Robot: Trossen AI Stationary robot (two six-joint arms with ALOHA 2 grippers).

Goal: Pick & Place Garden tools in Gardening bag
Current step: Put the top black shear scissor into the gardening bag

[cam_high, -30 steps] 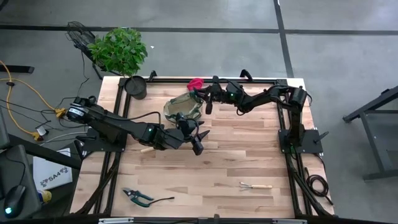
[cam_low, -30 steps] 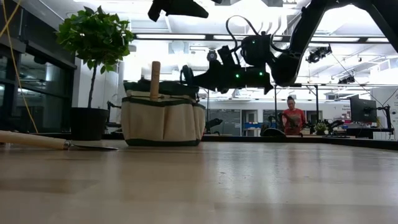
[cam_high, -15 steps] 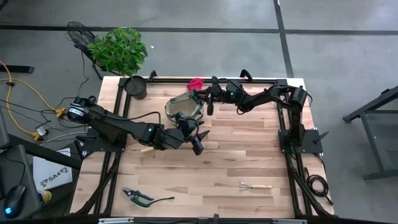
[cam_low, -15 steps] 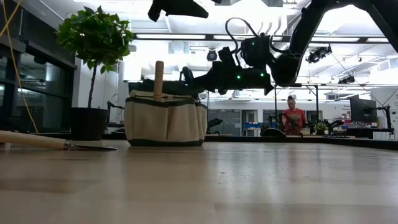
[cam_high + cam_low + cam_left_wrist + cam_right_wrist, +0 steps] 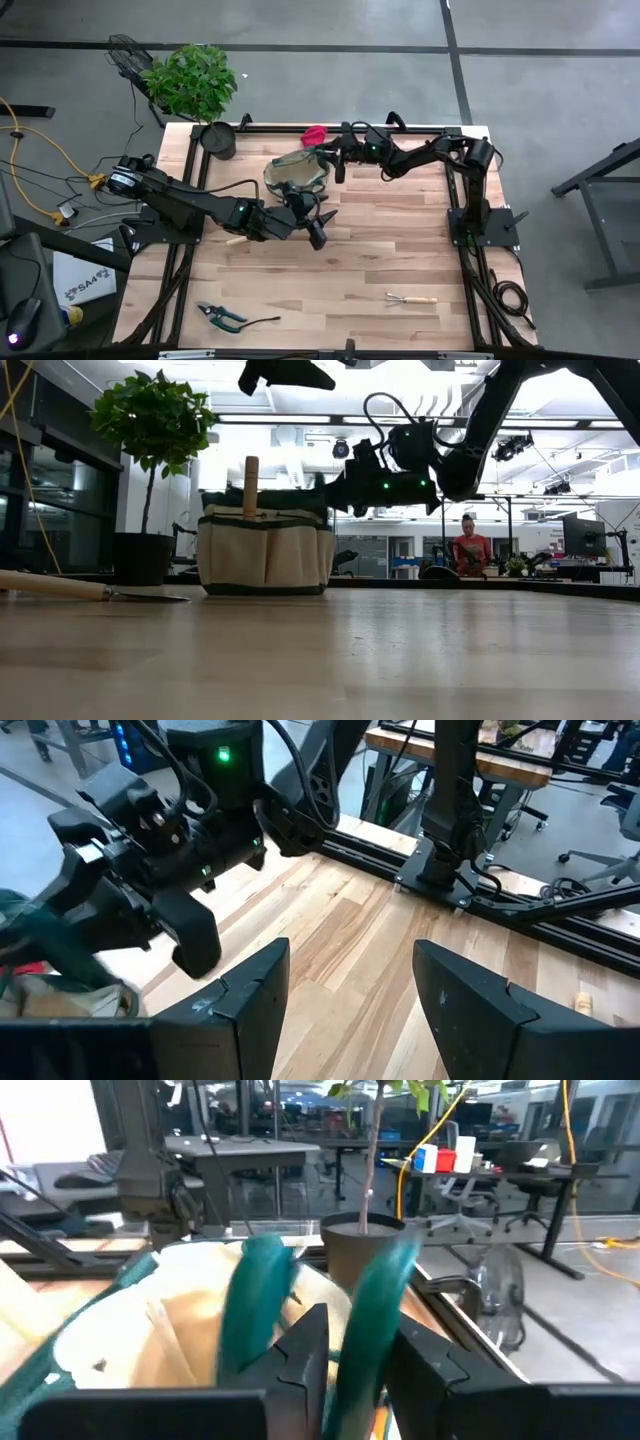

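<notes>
The tan gardening bag (image 5: 296,172) stands on its base at the table's far middle. A wooden tool handle (image 5: 251,485) sticks up out of it. My right gripper (image 5: 328,155) is at the bag's right rim, opening on its green handle. My left gripper (image 5: 320,226) hangs open above the table's middle, near the bag, with nothing in it. A red glove (image 5: 314,133) lies behind the bag. The trowel (image 5: 95,590) lies under my left arm. The pruners (image 5: 221,316) and the mini rake (image 5: 410,298) lie along the near edge. My right gripper is opening, with the bag's green handle strap (image 5: 374,1312) between its two fingers (image 5: 300,1355). It comes at it about level from the table's right side, above the bag's rim. The bag stays upright on its base, and the strap (image 5: 295,493) runs across its mouth to the gripper.
A black pot (image 5: 218,140) with a green plant stands at the far left corner. Black frame rails run along the table's edges. A person in red (image 5: 467,550) sits in the room beyond the table. Bare wood lies between the bag and the near tools.
My right gripper has drawn the bag's handle a little toward the table's right edge. The bag has rocked and slid slightly that way. The wooden handle in it tipped and stands upright again.
</notes>
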